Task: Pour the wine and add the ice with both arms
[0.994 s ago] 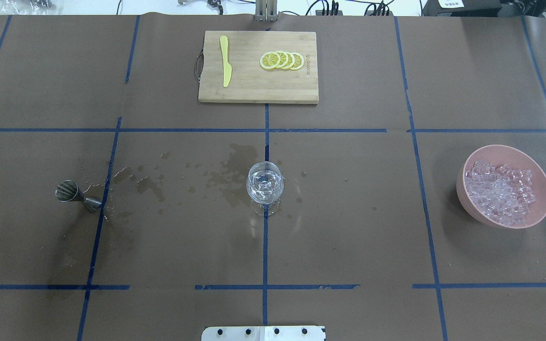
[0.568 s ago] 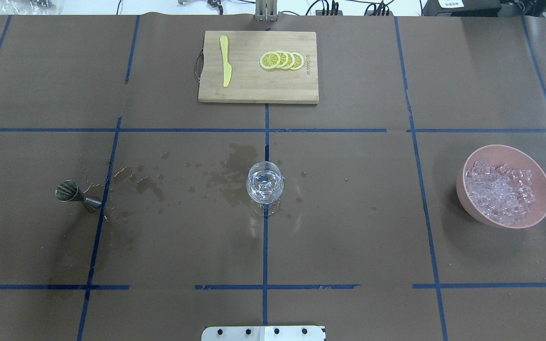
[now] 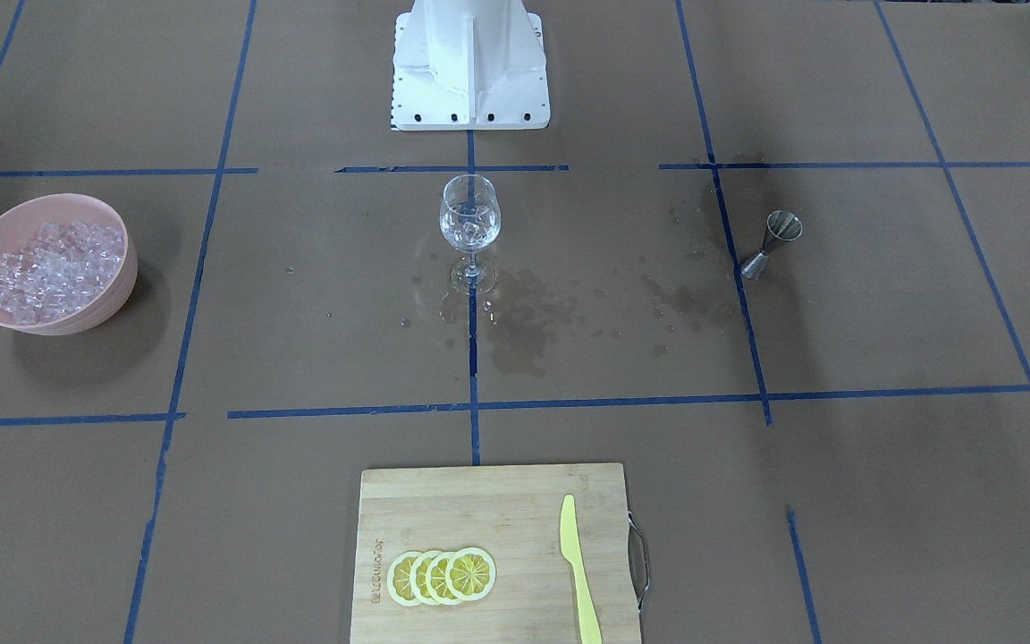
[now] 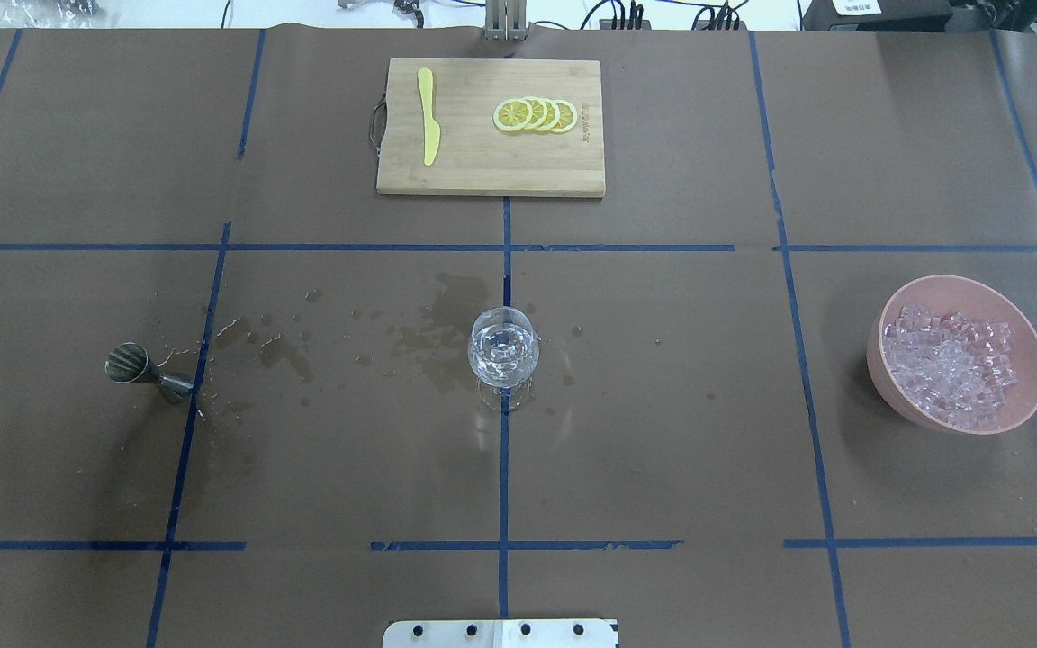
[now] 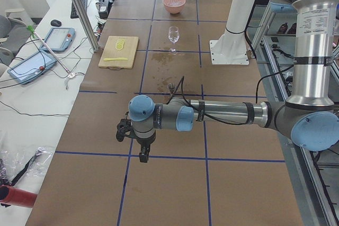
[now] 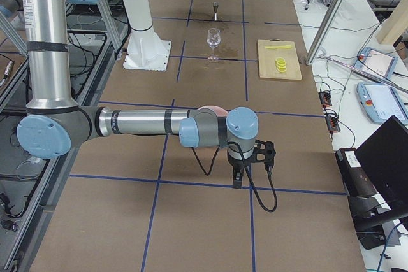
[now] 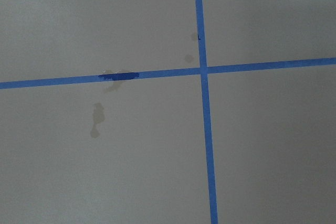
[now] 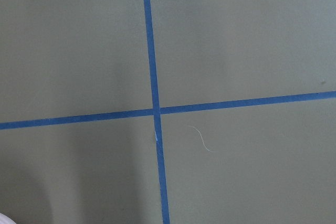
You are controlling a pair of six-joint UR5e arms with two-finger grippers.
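The wine glass stands mid-table, well apart from the pink bowl of ice near the right edge. The left gripper and right gripper hang over the table's end squares. I cannot tell how wide either is.

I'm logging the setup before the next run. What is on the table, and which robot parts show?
wine glass: one, clear, table centre, a few ice cubes inside
ice cubes: many, clear, heaped in the bowl
bowl: one, pink, robot's right side
jigger: one, metal, standing on robot's left side
wet patches: several, dark, between jigger and glass
cutting board: one, bamboo, far edge
knife: one, yellow, on the board
lemon slices: four, yellow, overlapping on the board
pedestal: one, white, near edge
left arm: grey, blue caps, over bare table; left gripper black, state unclear
right arm: likewise; right gripper black, state unclear
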